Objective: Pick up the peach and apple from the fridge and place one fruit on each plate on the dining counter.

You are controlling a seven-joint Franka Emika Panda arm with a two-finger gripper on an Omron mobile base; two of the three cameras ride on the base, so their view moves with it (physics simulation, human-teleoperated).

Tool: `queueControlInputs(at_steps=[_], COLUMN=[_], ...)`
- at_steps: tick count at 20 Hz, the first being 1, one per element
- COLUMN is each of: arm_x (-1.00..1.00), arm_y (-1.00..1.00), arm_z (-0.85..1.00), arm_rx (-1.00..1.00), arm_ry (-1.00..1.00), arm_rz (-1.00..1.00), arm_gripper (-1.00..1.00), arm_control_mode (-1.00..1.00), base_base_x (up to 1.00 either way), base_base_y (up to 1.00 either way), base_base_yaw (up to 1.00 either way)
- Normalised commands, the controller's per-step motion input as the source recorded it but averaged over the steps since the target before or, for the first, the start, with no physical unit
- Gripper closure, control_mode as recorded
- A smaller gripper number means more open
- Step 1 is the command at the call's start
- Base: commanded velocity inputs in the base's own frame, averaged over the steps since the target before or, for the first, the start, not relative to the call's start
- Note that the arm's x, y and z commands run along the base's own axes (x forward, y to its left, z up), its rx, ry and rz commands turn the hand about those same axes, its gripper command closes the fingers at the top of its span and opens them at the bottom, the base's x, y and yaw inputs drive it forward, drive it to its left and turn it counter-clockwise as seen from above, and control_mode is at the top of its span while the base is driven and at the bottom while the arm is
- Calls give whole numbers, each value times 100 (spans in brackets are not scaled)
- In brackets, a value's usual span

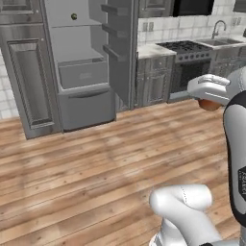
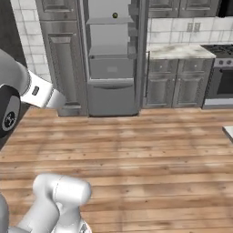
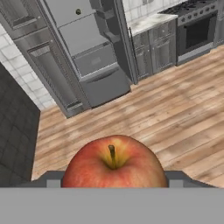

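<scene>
Setting: wood-plank floor [image 2: 150, 154] spreads between us and the far wall of grey cabinets, with a stove [image 1: 185, 48] and a sink [image 1: 222, 41] on the wall counter to the right.
Fridge: we see the fridge [image 1: 84, 62] at far left in the left base view, its door swung open, pale shelves and a drawer exposed; a small dark round item [image 1: 74, 17] sits on an upper shelf.
Apple: we find the apple [image 3: 114, 162] at the near edge of the hand view, stem toward the camera, red with a yellow patch round the stem. In the left base view a sliver of it shows under the white hand at right.
Gripper: we place the gripper [image 1: 209, 102] well clear of the fridge, raised over the floor. Its fingers are clamped on the apple, one grey tip at each side of the fruit.
Peach: we cannot pick it out on the shelves from here.
Step in hand: we judge this to be the carry, with the apple out of the fridge and on its way to a plate.
Next move: we expect it calls for driving the base to the dining counter, bringing a plate under the hand, lowering, then parting the fingers.
Remaining: we judge the peach still to be fetched.
</scene>
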Motion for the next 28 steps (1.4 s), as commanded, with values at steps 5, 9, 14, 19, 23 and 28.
queueControlInputs(at_steps=[5,9,14,19,23,28], arm_x=[0,0,0,0,0,0], arm_y=[0,0,0,0,0,0], arm_z=[0,0,0,0,0,0], arm_rx=[0,0,0,0,0,0], arm_ry=[0,0,0,0,0,0], arm_rz=[0,0,0,0,0,0], arm_gripper=[100,100,100,100,100,100], arm_control_mode=[100,100,100,100,100,100], base_base_x=[-98,-79,-54,-16,0,0], base_base_y=[-61,-71,-89,-100,-100,-100], base_base_yaw=[-33,-31,-22,-10,0,0])
